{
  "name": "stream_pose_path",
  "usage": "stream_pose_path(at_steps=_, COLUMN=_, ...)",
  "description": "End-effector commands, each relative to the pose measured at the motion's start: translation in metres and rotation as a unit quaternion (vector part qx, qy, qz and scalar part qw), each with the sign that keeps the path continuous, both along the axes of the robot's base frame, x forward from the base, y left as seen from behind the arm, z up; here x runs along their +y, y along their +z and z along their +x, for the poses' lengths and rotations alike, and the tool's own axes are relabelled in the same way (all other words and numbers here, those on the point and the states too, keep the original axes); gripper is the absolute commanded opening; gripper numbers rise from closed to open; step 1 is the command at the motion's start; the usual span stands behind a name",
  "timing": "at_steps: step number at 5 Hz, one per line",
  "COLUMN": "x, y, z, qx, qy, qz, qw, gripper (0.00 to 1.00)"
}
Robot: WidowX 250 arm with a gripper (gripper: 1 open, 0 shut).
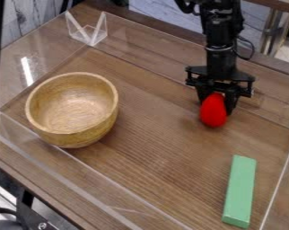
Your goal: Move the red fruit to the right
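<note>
Hand: black robot hand [219,93] points almost straight down, its two fingers spread to either side of the fruit's top and pinching the fruit between them.
Wooden bowl: round pale wooden bowl [72,108] sits far to the left of the red fruit, empty as far as its inside shows.
Red fruit, place: small matte bright-red rounded toy fruit [214,111] rests on the brown wood-grain bench [147,171], directly under the hand and well right of the bowl.
Red fruit, look: matte, soft-looking, strawberry-like in outline; the stem end is hidden by the fingers.
Red fruit, handling: likely light, soft and not slippery, and apt to roll on its round sides; the widest part of the body looks the safest place to take hold.
Green block: long flat green block [240,191] lies below and to the right of the red fruit, well apart from it.
</note>
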State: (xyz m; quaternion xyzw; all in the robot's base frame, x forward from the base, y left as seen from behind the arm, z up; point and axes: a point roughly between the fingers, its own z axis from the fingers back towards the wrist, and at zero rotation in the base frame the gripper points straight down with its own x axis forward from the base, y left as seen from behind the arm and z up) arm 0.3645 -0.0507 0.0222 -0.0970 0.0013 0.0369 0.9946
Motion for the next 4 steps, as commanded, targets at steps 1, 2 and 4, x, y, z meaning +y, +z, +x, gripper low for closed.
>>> stream_pose_path(at_steps=1, x=-0.004, y=0.014, z=-0.007, qx=-0.017, qy=-0.004, qz=-0.004, qw=0.9998, gripper=1.00)
stream_pose_path(at_steps=2, x=-0.005, y=0.013, z=-0.018, qx=-0.013, qy=-0.009, qz=-0.007, qw=0.9998, gripper=1.00)
stream_pose_path(at_steps=4, x=-0.002, y=0.023, z=-0.007, qx=0.002, qy=0.006, qz=-0.011, qw=0.9999, gripper=1.00)
